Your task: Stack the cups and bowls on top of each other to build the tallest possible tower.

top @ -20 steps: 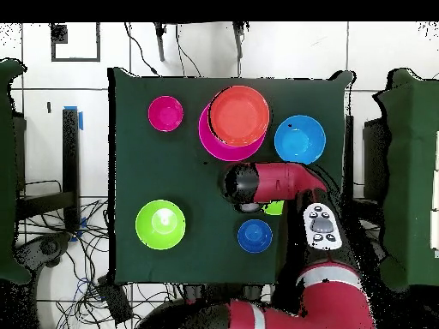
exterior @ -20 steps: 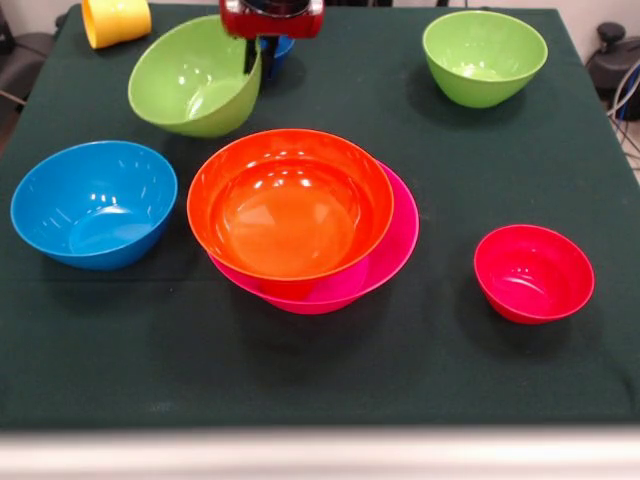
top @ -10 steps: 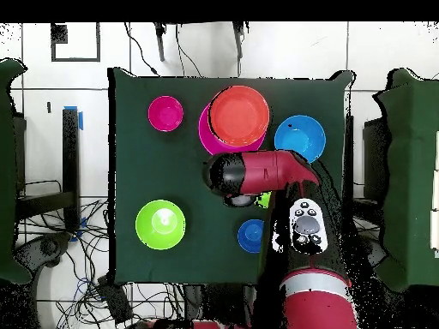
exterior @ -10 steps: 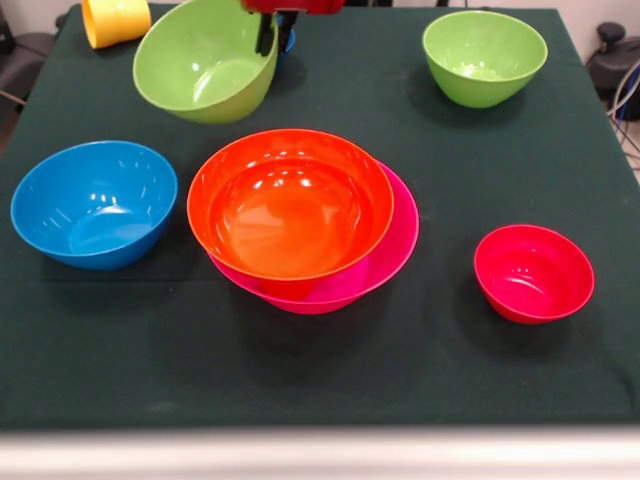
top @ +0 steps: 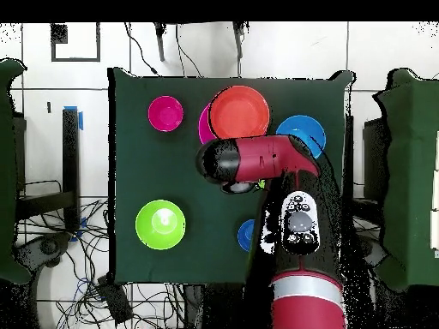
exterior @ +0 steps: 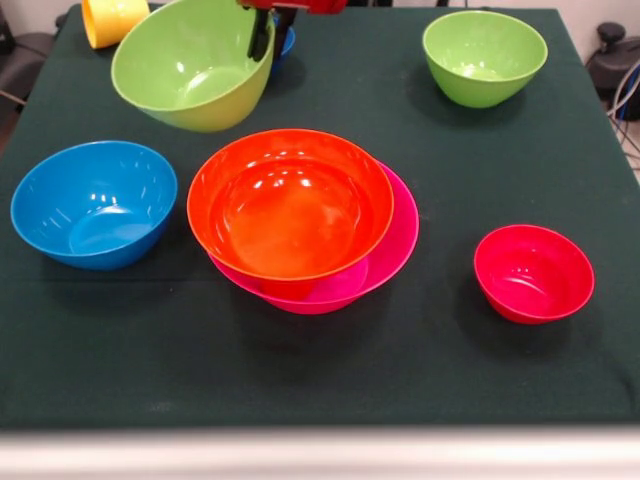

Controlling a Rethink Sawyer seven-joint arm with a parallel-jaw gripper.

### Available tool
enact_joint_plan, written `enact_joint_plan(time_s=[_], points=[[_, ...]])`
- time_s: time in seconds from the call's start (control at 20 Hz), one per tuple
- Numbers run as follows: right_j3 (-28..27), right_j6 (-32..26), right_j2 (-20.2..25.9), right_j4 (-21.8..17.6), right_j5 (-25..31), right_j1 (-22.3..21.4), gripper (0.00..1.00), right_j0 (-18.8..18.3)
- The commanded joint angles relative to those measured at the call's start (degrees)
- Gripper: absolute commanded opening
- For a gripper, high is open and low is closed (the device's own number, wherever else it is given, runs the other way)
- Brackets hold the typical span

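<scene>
A lime green bowl (exterior: 185, 65) hangs tilted in the air at the back left, and my gripper (exterior: 264, 35) is shut on its right rim. In front of it, the orange bowl (exterior: 290, 205) sits nested in the large pink bowl (exterior: 398, 235) at the table's middle. From overhead, my arm covers the held bowl and part of the pink bowl (top: 205, 125) beside the orange bowl (top: 238, 110). The light blue bowl (exterior: 93, 203), small red bowl (exterior: 533, 273) and second lime green bowl (exterior: 484, 57) stand alone. A yellow cup (exterior: 112, 18) lies at the back left corner.
A small dark blue bowl (exterior: 287, 43) peeks out behind the gripper and is partly under the arm in the overhead view (top: 246, 233). Dark green cloth (exterior: 330, 380) covers the table. Cables and chairs surround the table (top: 129, 171) on the floor.
The held green bowl has risen and come forward, growing larger in the front view. In the overhead view the arm has swung toward the orange and pink bowls.
</scene>
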Motion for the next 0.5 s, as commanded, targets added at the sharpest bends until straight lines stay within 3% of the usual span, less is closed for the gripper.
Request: enact_joint_plan(time_s=[0.05,0.25,0.5], points=[[-5.6,1.4,1.6,-0.9,6.9,-1.8,0.00,2.4],[-5.2,1.8,0.0,-2.7,3.8,-4.4,0.00,4.1],[-5.3,3.3,0.8,-0.5,3.9,-3.4,0.00,4.5]])
